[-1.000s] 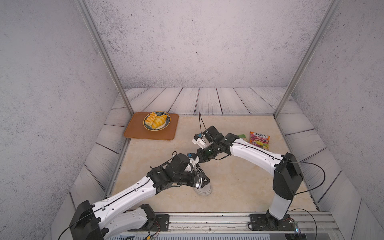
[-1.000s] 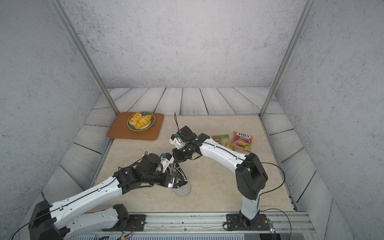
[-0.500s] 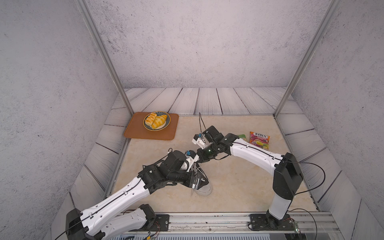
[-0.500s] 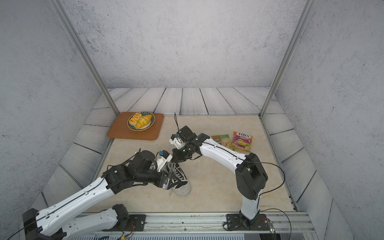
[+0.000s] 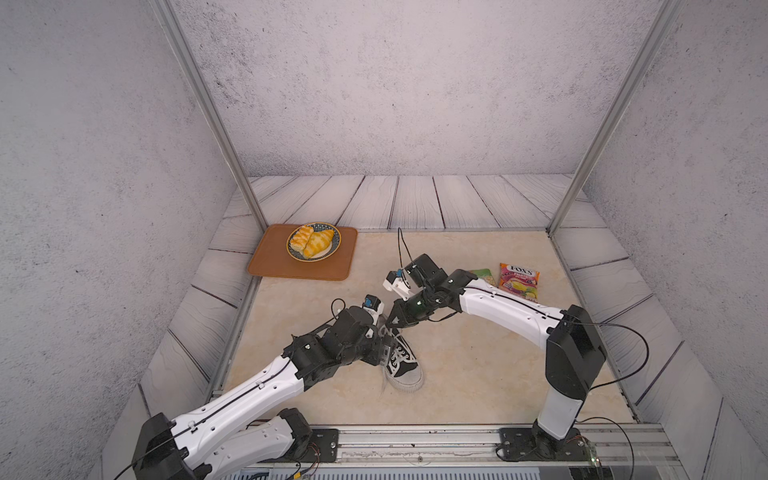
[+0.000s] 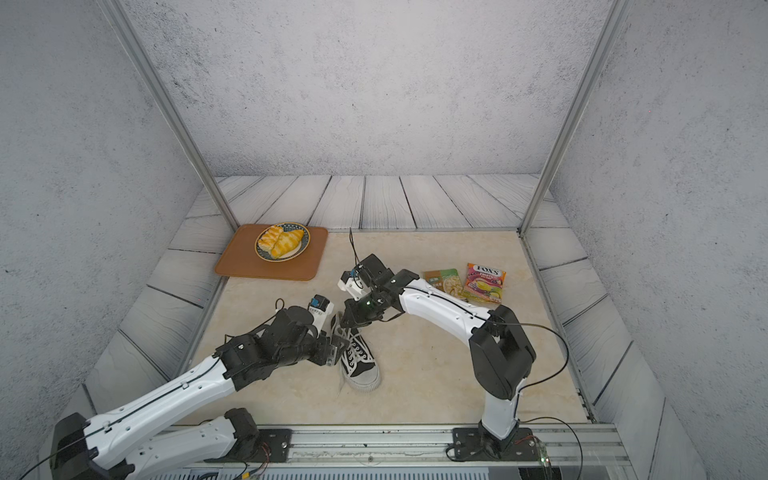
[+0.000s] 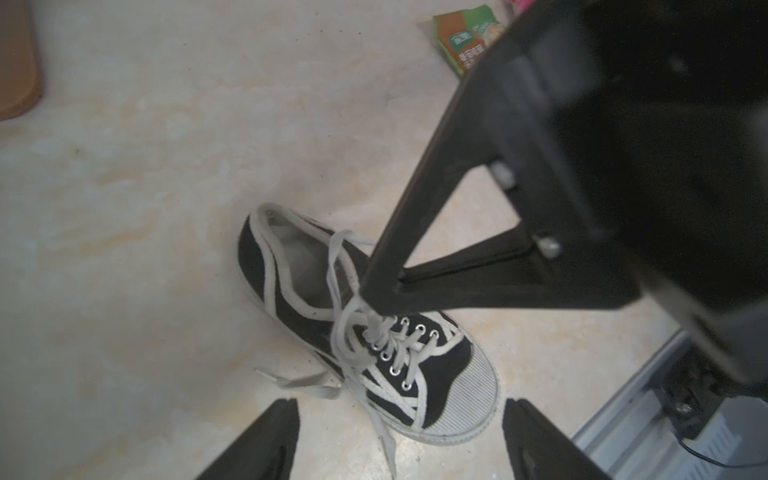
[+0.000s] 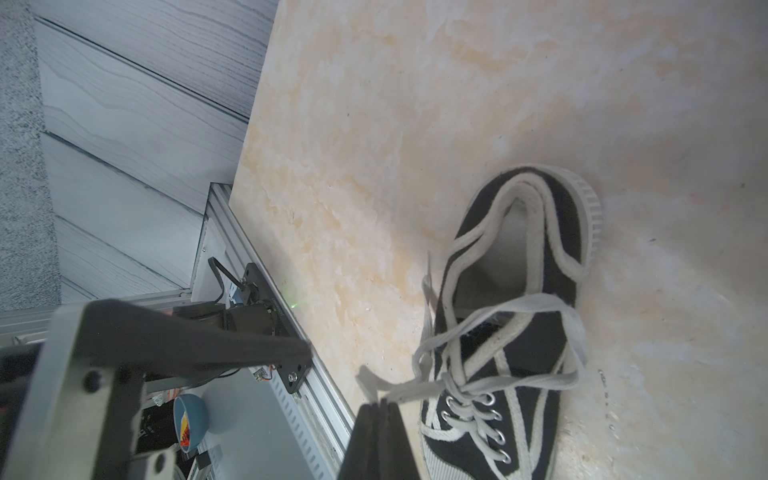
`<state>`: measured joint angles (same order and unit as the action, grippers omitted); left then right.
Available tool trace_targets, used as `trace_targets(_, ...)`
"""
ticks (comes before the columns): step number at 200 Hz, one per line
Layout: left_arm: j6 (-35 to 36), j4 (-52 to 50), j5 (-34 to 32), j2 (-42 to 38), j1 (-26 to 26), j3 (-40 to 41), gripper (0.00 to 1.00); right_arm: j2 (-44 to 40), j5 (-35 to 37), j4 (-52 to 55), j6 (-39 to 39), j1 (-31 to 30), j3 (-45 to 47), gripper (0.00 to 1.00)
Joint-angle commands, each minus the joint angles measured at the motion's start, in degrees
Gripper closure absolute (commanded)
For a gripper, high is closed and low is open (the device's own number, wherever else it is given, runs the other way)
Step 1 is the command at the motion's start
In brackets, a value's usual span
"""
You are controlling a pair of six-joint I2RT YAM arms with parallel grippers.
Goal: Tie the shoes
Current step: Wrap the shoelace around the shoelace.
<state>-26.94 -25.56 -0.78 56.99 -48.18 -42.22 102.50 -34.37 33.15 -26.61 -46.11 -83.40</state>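
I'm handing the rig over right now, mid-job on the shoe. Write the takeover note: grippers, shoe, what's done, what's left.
The sneaker stands upright on the table, toe toward the base rail.
The right gripper is shut, pinching a lace above the tongue.
The left gripper is open and empty beside the shoe.
Done: laces crossed over the top eyelets, slack.
Left: no bow visible; a free end lies on the table. Likely next: form loops, tighten.

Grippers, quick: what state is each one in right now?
Left gripper: jaws open, holding nothing.
Right gripper: jaws shut on a white lace of the sneaker.
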Motion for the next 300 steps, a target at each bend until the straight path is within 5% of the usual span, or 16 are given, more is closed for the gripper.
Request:
trace_targets(1, 0.2, 4.8, -5.9, 2.1, 0.6, 0.9, 0.22, -4.2, -1.5, -1.3, -0.8, -0.1, 0.9, 1.00)
trace_targets(76, 1.9, 9.2, -7.2, 7.5, 1.9, -0.5, 0.43, -5.0, -1.9, -1.8, -1.2, -0.1, 1.7, 1.00)
trace_targets(156, 0.3, 11.4, -7.6, 9.1, 2.6, 0.2, 0.85, -6.1, -1.1, -1.6, -1.1, -0.1, 3.4, 1.00)
trace_targets(183, -0.2, 11.4, -7.6, 9.0, 2.9, 0.9, 1.00, -8.0, 1.3, -0.1, 0.0, -0.2, 4.5, 0.88)
trace_targets(204, -0.4, 11.8, -7.4, 8.4, 3.0, 1.8, 1.00, -10.4, 3.7, 0.2, 0.3, -0.1, 6.9, 0.78)
trace_targets(261, -1.6, 14.0, -6.0, 7.3, 4.8, 5.1, 1.00, -18.0, 5.9, -14.3, -4.6, -2.2, 22.5, 0.71)
trace_targets(300, -2.3, 16.6, -0.8, 5.9, 8.6, 7.5, 1.00, -18.6, 12.0, -23.7, -5.8, -8.8, 28.5, 0.70)
